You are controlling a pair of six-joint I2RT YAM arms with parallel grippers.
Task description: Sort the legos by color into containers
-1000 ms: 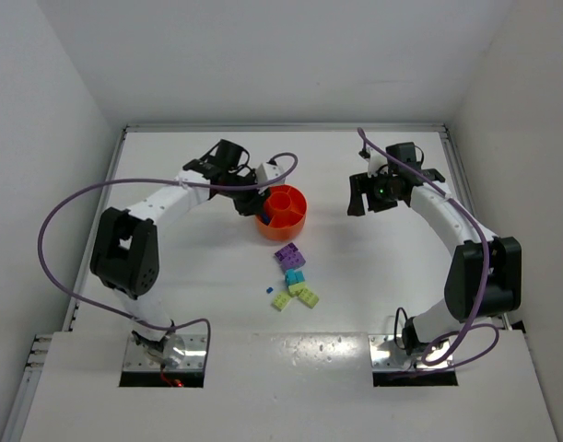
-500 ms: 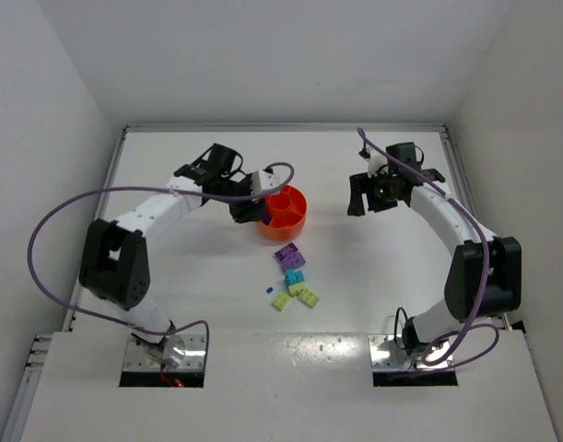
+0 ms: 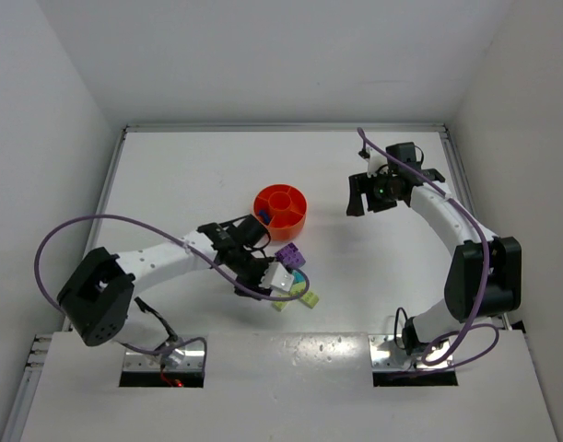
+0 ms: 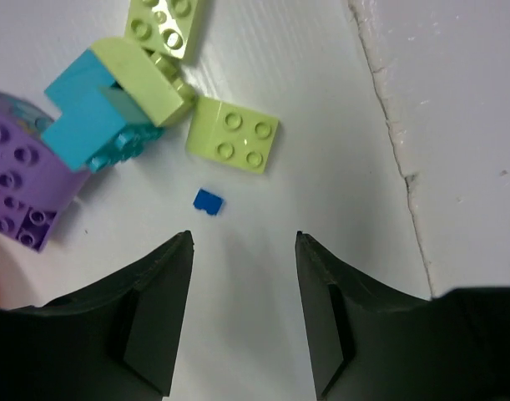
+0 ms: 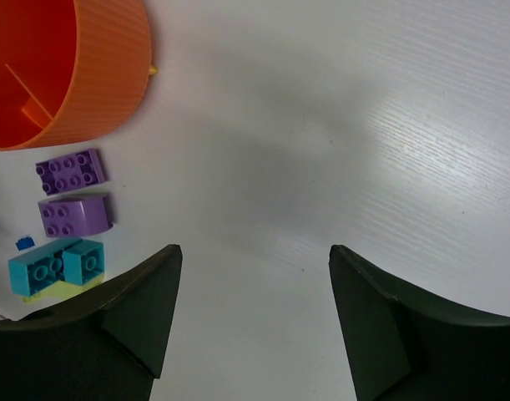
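Left wrist: L gripper (image 4: 243, 240) wide, empty

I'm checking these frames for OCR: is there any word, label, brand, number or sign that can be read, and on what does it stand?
None: no text can be read in any view.
The orange bowl has only plain ribbing, the legos only bare studs, and the left gripper and right gripper show no lettering.

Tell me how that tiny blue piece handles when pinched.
The tiny blue piece is probably rigid and very light, dwarfed by the yellow-green brick. It may skid on the smooth table before the open left end effector closes.
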